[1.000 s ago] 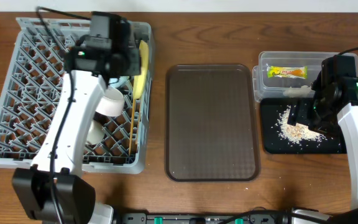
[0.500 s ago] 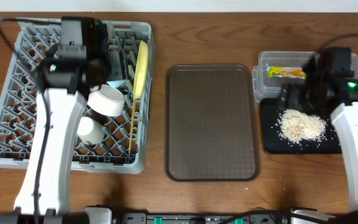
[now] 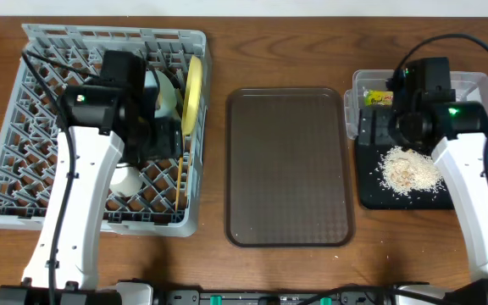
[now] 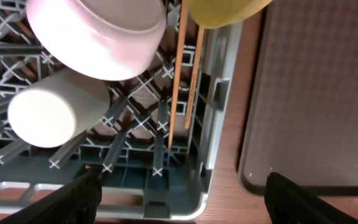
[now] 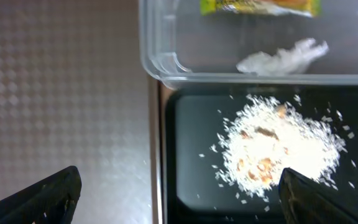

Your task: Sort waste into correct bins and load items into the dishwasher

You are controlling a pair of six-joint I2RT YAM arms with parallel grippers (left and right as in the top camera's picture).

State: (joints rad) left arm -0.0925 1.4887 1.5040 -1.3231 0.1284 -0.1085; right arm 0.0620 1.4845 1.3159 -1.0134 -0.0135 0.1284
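Observation:
The grey dish rack holds an upright yellow plate, a white bowl, a white cup and chopsticks. My left gripper hangs open above the middle of the rack's right side, holding nothing. The clear tub contains the green-and-orange wrapper and a white scrap. Rice crumbs lie heaped in the black tray. My right gripper is open and empty over that tray's left edge.
A large brown serving tray lies between the rack and the bins, close to both. Bare wooden table shows behind it and along the front edge. Cables loop over both arms.
The left gripper has opened wide and drawn toward the rack's front right. The right gripper has opened further and shifted left off the crumbs, which now show as a whole heap.

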